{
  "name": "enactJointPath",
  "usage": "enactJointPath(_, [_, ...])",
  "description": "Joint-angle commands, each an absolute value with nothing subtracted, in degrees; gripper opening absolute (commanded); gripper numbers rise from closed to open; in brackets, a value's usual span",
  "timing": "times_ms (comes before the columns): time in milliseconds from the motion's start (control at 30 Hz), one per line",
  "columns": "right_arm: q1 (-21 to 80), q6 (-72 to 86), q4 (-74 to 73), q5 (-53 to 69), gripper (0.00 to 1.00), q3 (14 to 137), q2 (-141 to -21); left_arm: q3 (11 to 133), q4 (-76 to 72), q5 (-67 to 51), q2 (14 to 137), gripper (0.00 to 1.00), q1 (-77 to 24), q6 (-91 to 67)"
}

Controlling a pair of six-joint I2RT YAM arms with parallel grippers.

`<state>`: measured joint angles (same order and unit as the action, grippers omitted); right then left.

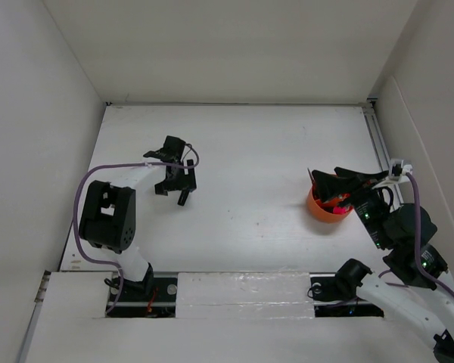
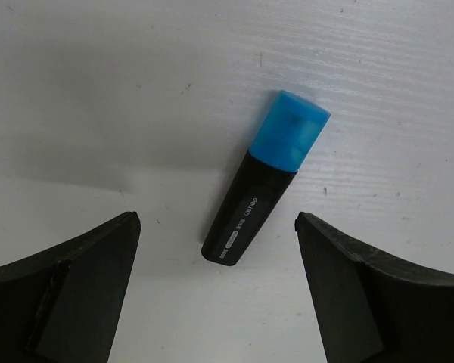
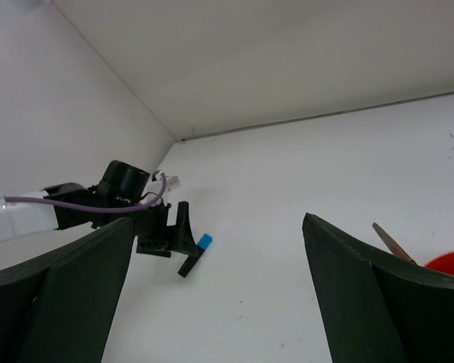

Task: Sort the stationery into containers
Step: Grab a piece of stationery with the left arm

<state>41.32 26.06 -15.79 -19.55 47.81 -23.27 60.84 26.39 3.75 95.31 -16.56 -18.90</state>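
Observation:
A short marker with a blue cap and a black body lies on the white table. My left gripper is open just above it, and the marker's black end lies between the fingers without touching them. From the right wrist view the marker lies right under the left gripper. The orange cup stands at the right and holds several items. My right gripper hovers over the cup, open and empty. The cup's rim shows at the right wrist view's edge, with a thin reddish item sticking out of it.
White walls close the table in at the left, back and right. The left arm's purple cable loops over the left side of the table. A raised white strip runs along the near edge.

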Motion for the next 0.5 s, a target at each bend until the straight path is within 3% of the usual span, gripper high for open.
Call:
enactJointPath(0, [41.7,25.0,-12.1,-18.8,0.98,47.6,-22.9,60.6,26.5,2.7,96.2,0.81,-16.6,-18.3])
enactJointPath(300, [41.7,25.6,-12.1,-18.3,0.98,47.1,-22.9,60.6,27.7,5.2,97.4,0.78,-18.7,-19.3])
enactJointPath(467, [41.7,25.6,-12.1,-18.3,0.98,46.6,-22.3,60.6,28.2,6.3,99.2,0.64,-18.7,-19.3])
